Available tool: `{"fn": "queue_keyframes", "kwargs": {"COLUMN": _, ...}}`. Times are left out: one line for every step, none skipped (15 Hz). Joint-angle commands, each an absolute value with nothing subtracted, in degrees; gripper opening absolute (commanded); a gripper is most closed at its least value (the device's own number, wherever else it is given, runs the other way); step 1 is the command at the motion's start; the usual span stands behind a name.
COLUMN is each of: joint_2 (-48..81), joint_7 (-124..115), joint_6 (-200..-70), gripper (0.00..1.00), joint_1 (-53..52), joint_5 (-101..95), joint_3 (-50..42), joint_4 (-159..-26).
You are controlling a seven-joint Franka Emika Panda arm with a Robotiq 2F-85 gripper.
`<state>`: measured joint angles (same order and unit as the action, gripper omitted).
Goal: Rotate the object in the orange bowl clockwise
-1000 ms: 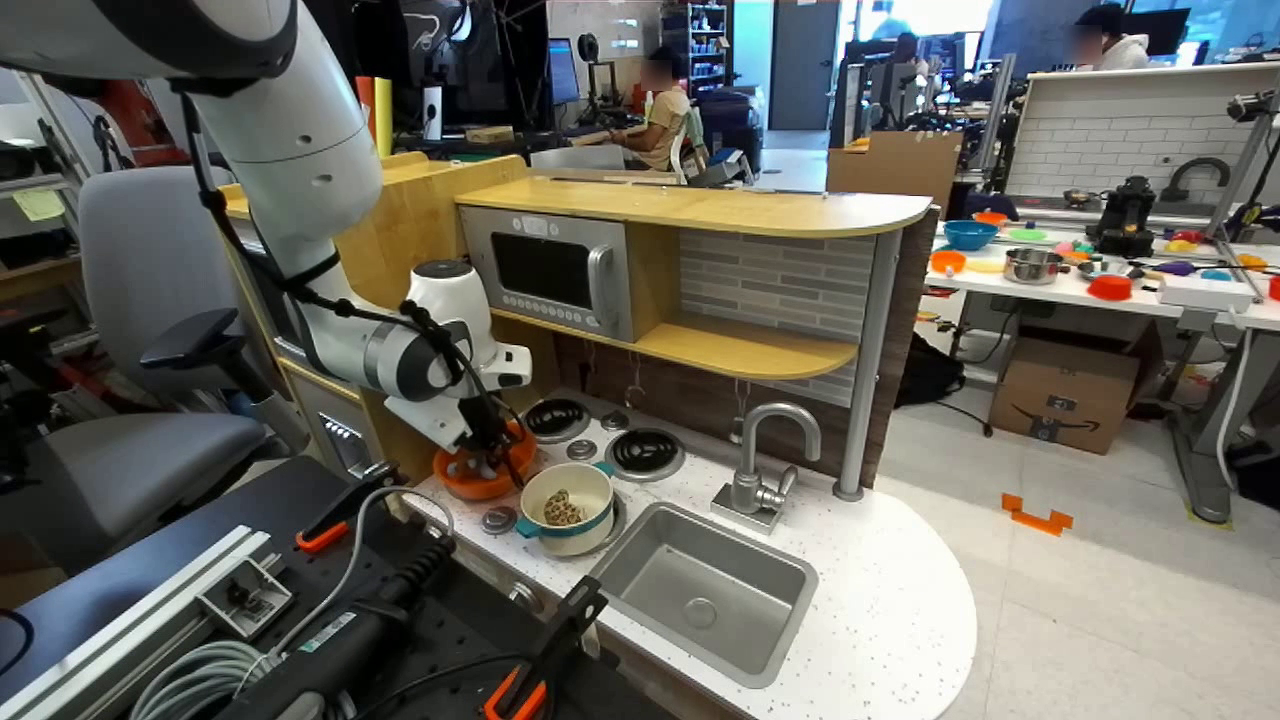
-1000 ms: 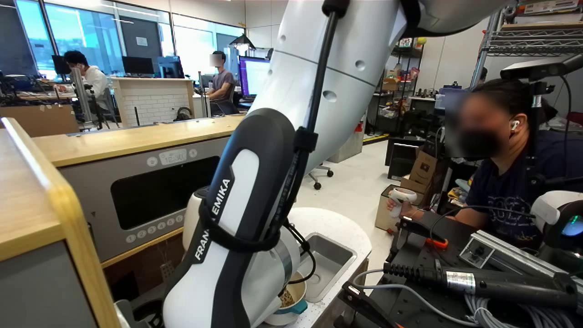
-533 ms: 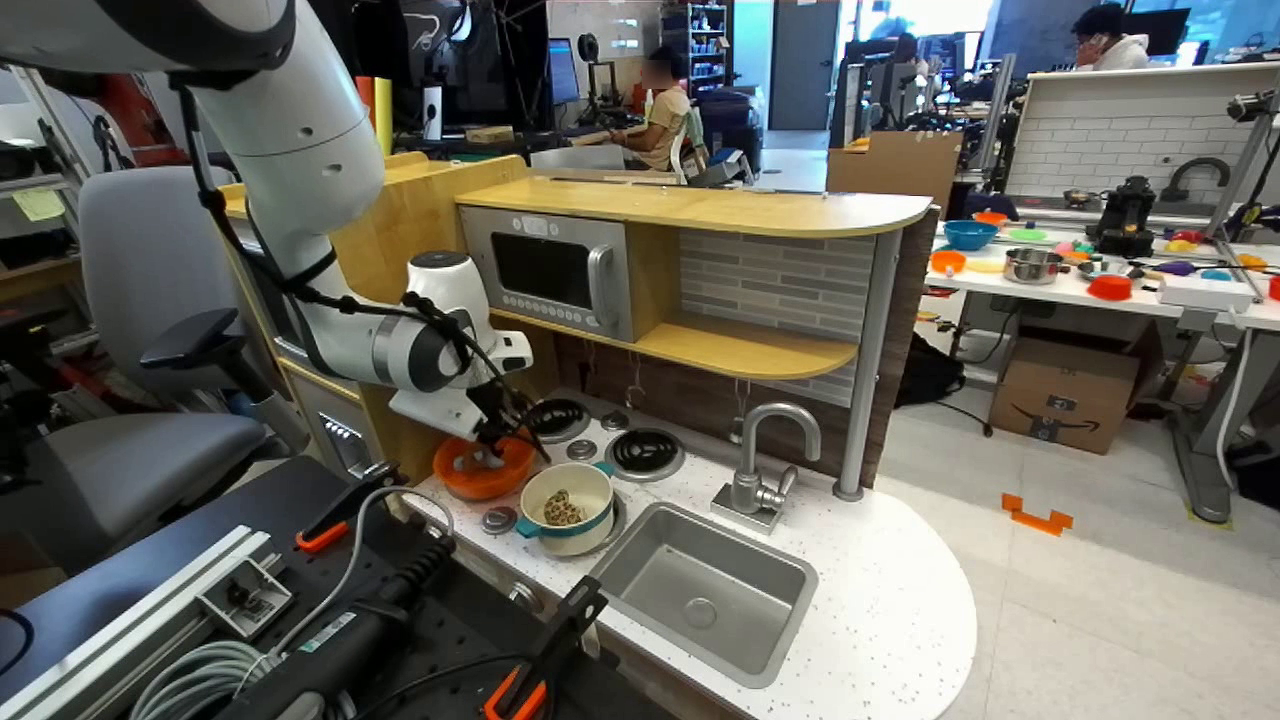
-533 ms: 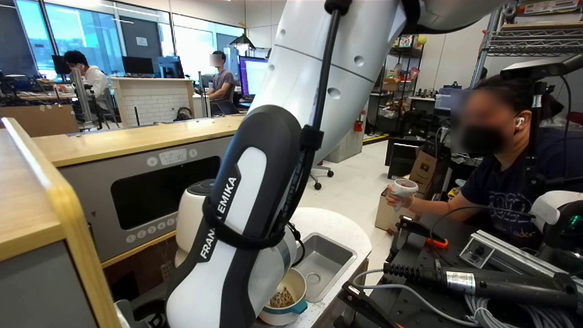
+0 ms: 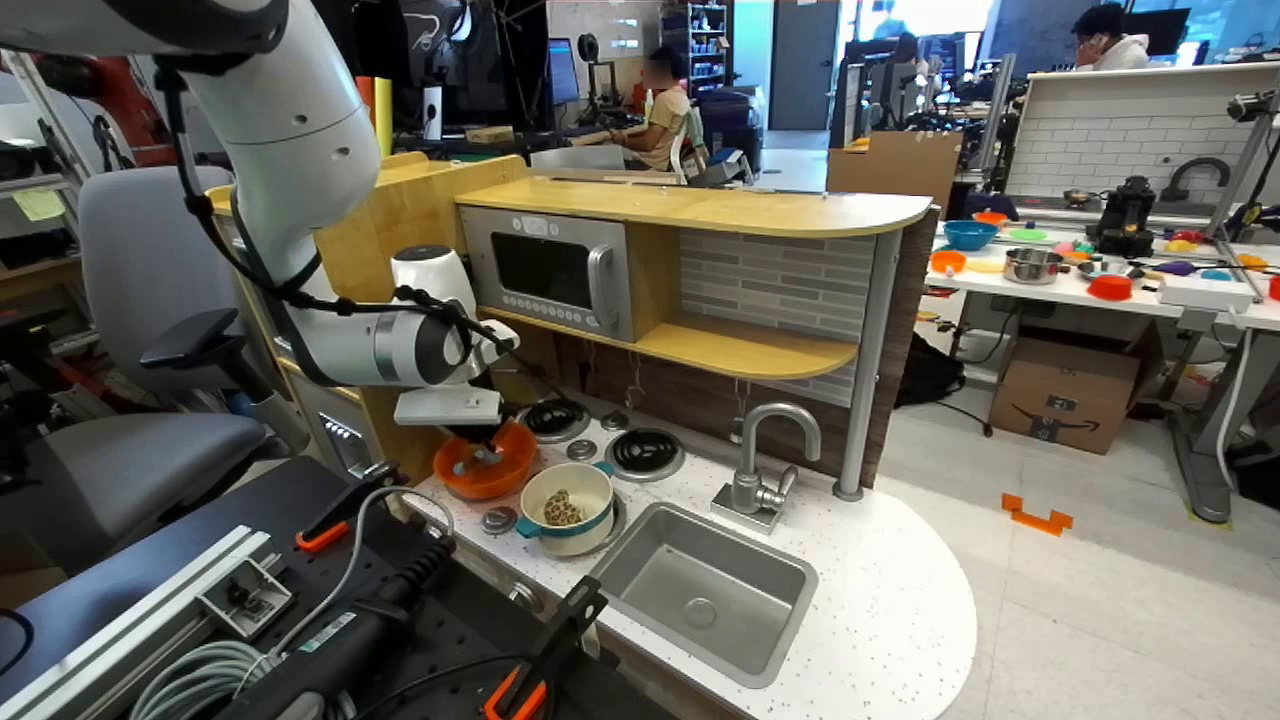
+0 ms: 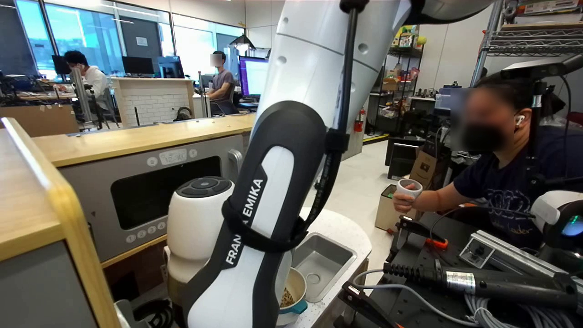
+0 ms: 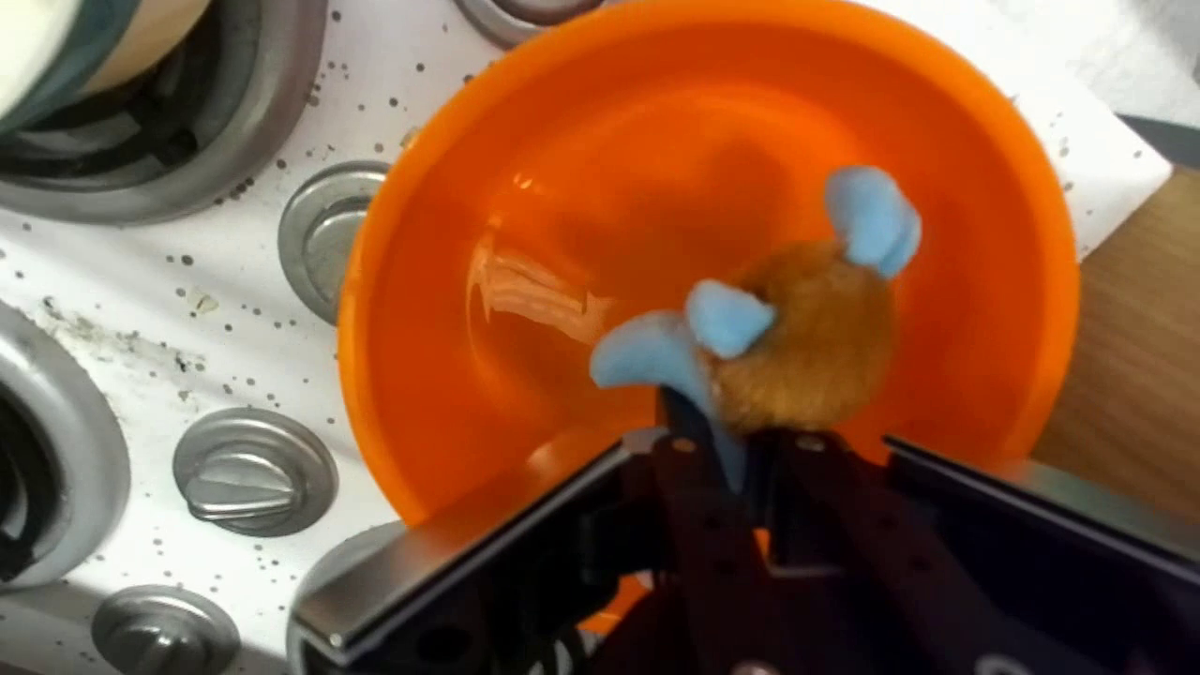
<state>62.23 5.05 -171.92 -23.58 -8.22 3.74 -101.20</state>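
Wrist view: brown-and-blue toy [image 7: 811, 337] lies inside orange bowl [image 7: 675, 159], toward 4 o'clock. Gripper [image 7: 745, 445] at 6 o'clock, fingers narrow, apparently pinching toy's blue flap [image 7: 656, 352]; grip presumably chosen so wrist turn swings toy clockwise. Bowl wall likely limits drift.

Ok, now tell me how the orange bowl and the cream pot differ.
Colour: the orange bowl is orange throughout; the cream pot is cream with teal.
Handles: the cream pot has two teal handles; the orange bowl shows none.
Contents: the orange bowl holds a brown-and-blue object; the cream pot holds small brown pieces.
Both are round and open.
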Motion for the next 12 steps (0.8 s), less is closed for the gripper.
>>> {"fn": "queue_keyframes", "kwargs": {"joint_2": 59.67, "joint_7": 12.22, "joint_6": -170.07, "gripper": 0.03, "joint_1": -21.19, "joint_5": -14.17, "joint_3": 5.23, "joint_4": -104.04}}
{"fn": "queue_keyframes", "kwargs": {"joint_2": 59.74, "joint_7": 14.37, "joint_6": -169.80, "gripper": 0.03, "joint_1": -20.57, "joint_5": -15.67, "joint_3": 5.67, "joint_4": -103.89}}
{"fn": "queue_keyframes", "kwargs": {"joint_2": 59.68, "joint_7": 16.39, "joint_6": -169.63, "gripper": 0.03, "joint_1": -20.03, "joint_5": -17.14, "joint_3": 6.01, "joint_4": -103.93}}
{"fn": "queue_keyframes", "kwargs": {"joint_2": 59.60, "joint_7": 18.33, "joint_6": -169.41, "gripper": 0.03, "joint_1": -19.63, "joint_5": -18.58, "joint_3": 6.37, "joint_4": -103.87}}
{"fn": "queue_keyframes", "kwargs": {"joint_2": 59.48, "joint_7": 20.45, "joint_6": -169.28, "gripper": 0.03, "joint_1": -18.96, "joint_5": -20.02, "joint_3": 7.02, "joint_4": -103.89}}
{"fn": "queue_keyframes", "kwargs": {"joint_2": 59.41, "joint_7": 22.45, "joint_6": -169.11, "gripper": 0.03, "joint_1": -18.40, "joint_5": -21.40, "joint_3": 7.60, "joint_4": -103.84}}
{"fn": "queue_keyframes", "kwargs": {"joint_2": 59.31, "joint_7": 24.51, "joint_6": -168.76, "gripper": 0.03, "joint_1": -17.87, "joint_5": -22.77, "joint_3": 8.20, "joint_4": -103.79}}
{"fn": "queue_keyframes", "kwargs": {"joint_2": 59.22, "joint_7": 26.55, "joint_6": -168.48, "gripper": 0.03, "joint_1": -17.32, "joint_5": -24.11, "joint_3": 8.97, "joint_4": -103.82}}
{"fn": "queue_keyframes", "kwargs": {"joint_2": 59.12, "joint_7": 28.58, "joint_6": -168.42, "gripper": 0.03, "joint_1": -16.77, "joint_5": -25.40, "joint_3": 9.66, "joint_4": -103.95}}
{"fn": "queue_keyframes", "kwargs": {"joint_2": 59.16, "joint_7": 30.75, "joint_6": -168.30, "gripper": 0.03, "joint_1": -16.11, "joint_5": -26.62, "joint_3": 10.52, "joint_4": -104.00}}
{"fn": "queue_keyframes", "kwargs": {"joint_2": 59.29, "joint_7": 32.92, "joint_6": -168.16, "gripper": 0.03, "joint_1": -15.47, "joint_5": -27.82, "joint_3": 11.35, "joint_4": -103.91}}
{"fn": "queue_keyframes", "kwargs": {"joint_2": 59.61, "joint_7": 35.17, "joint_6": -168.10, "gripper": 0.03, "joint_1": -14.88, "joint_5": -29.02, "joint_3": 12.07, "joint_4": -103.73}}
